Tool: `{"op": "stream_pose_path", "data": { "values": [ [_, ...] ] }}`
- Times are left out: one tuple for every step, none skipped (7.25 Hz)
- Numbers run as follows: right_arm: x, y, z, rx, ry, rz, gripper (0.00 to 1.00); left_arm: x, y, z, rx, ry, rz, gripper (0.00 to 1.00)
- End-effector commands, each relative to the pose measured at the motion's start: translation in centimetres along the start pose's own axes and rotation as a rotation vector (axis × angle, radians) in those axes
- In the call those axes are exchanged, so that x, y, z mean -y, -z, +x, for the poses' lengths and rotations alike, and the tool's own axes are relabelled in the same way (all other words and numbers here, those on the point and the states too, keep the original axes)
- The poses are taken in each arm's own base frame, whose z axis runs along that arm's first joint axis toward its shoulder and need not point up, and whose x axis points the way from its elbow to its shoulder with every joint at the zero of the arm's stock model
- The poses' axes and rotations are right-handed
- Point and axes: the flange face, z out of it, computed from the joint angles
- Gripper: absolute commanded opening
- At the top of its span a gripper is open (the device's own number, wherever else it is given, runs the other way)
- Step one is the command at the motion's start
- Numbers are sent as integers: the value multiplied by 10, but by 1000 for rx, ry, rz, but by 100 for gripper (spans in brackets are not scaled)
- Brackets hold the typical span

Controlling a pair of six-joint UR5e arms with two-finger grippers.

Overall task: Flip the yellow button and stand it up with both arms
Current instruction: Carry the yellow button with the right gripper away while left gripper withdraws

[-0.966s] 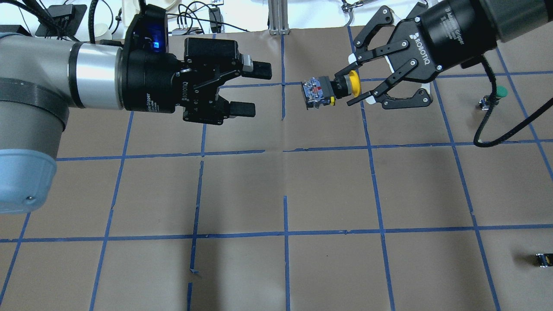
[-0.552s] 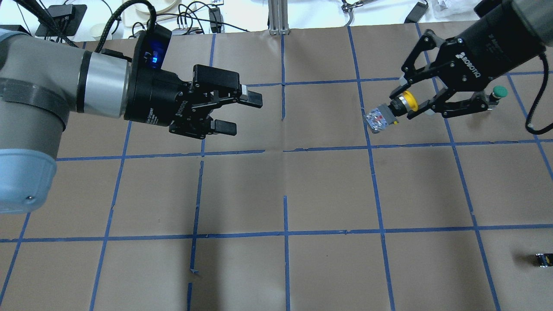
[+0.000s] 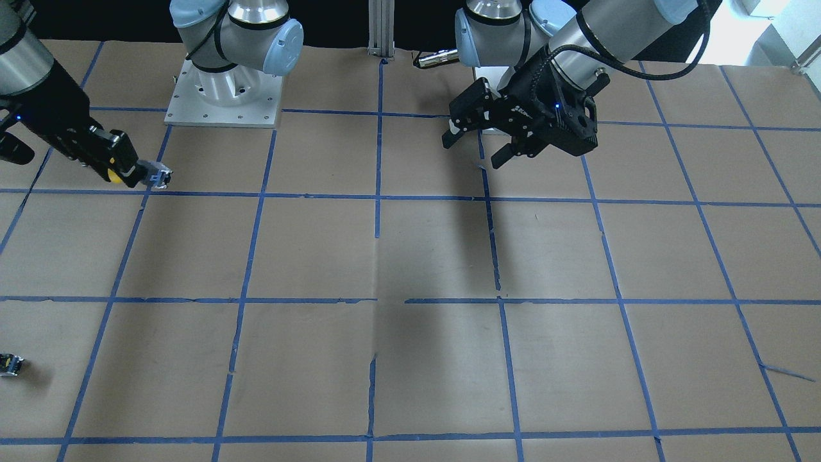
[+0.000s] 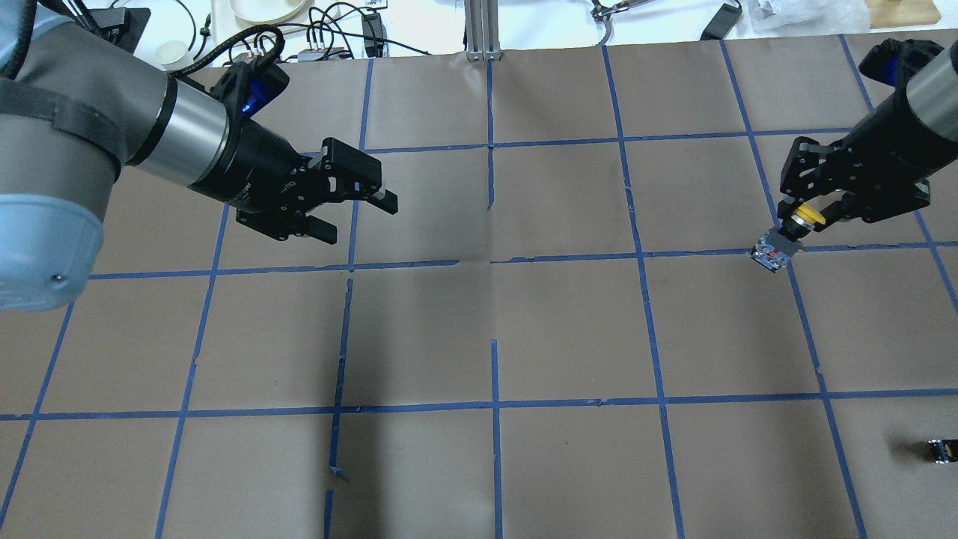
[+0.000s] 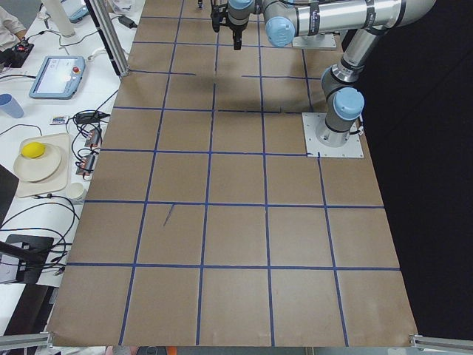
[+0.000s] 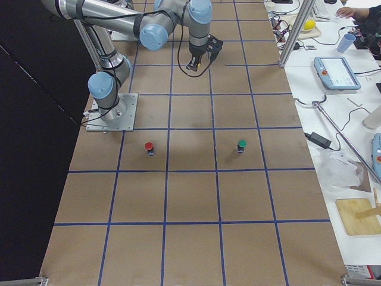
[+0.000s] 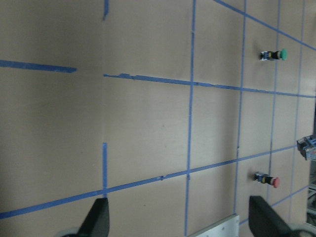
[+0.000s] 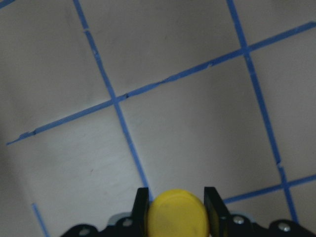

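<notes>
My right gripper [image 4: 804, 224] is shut on the yellow button [image 4: 807, 215] at the table's right side, gripping it by the yellow cap. The button is tilted, with its grey body [image 4: 771, 253] pointing down and towards the table's middle. In the front-facing view the right gripper [image 3: 125, 172] is at the left with the button's body [image 3: 157, 175] sticking out. The right wrist view shows the yellow cap [image 8: 177, 215] between both fingers [image 8: 141, 202]. My left gripper [image 4: 358, 218] is open and empty, far off to the left; it also shows in the front-facing view [image 3: 474, 151].
The table [image 4: 569, 329] is covered in brown paper with a blue tape grid. A green-capped button [image 7: 275, 55] and a red-capped button [image 7: 266, 180] lie on the right part. Cables and clutter lie beyond the far edge.
My right gripper has carried the yellow button from the table's middle to the right and lower, tilting it downward. My left gripper has drawn back to the left and stays open.
</notes>
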Motion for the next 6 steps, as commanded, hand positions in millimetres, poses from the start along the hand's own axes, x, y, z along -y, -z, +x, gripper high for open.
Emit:
{"op": "stream_pose_path", "data": {
  "values": [
    [8,-28,50,-88,124,143,19,21,31,2,236,-31,-4,100],
    [9,-36,75,-102,194,172,19,23,36,-2,349,-40,-4,100],
    [9,-45,92,-116,230,197,19,22,39,-11,458,-45,-5,100],
    [18,-67,107,-140,288,225,19,21,40,-9,459,-49,0,100],
    [28,-90,120,-159,347,235,19,19,42,-8,465,-50,2,100],
    [41,-103,134,-180,362,268,18,16,45,-6,468,-53,6,100]
  ]
}}
